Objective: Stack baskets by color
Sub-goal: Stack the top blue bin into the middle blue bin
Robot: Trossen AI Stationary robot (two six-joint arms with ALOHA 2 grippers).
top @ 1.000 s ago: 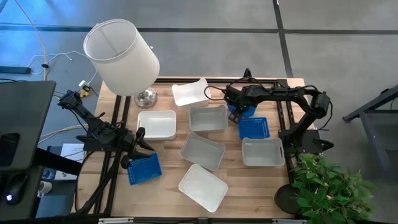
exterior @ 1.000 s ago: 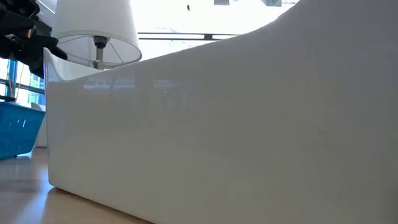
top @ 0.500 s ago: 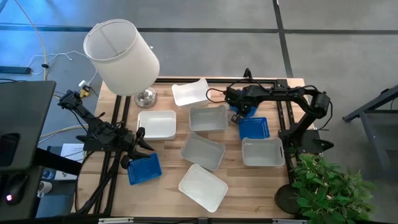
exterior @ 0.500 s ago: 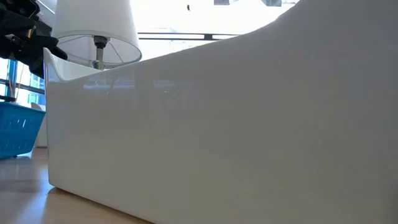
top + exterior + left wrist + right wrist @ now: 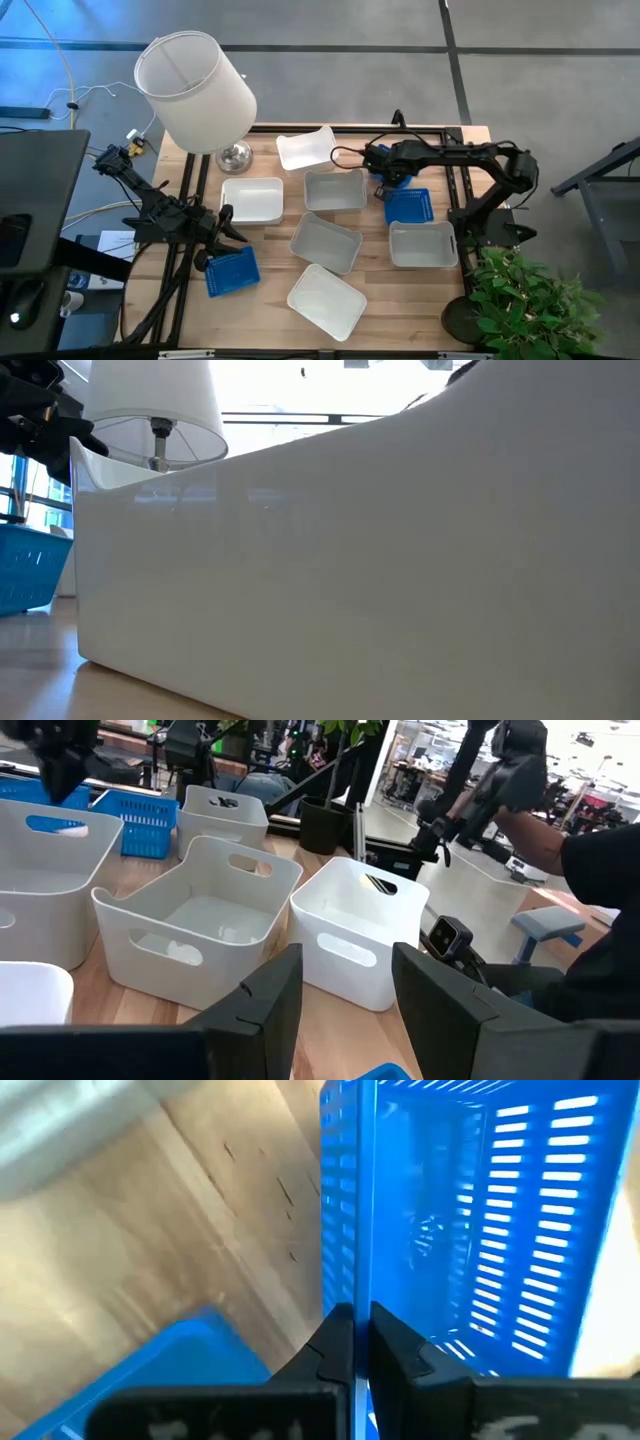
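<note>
Right of centre in the high view, the right gripper [image 5: 352,1342] pinches the wall of a blue basket [image 5: 470,1220] and should lift straight, nesting it squarely into the neighbouring blue basket [image 5: 408,205].

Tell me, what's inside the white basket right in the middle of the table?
Nothing shows inside the middle white basket: from above, its floor looks bare. The left wrist camera shows the same basket, but its near wall hides part of the floor there.
</note>
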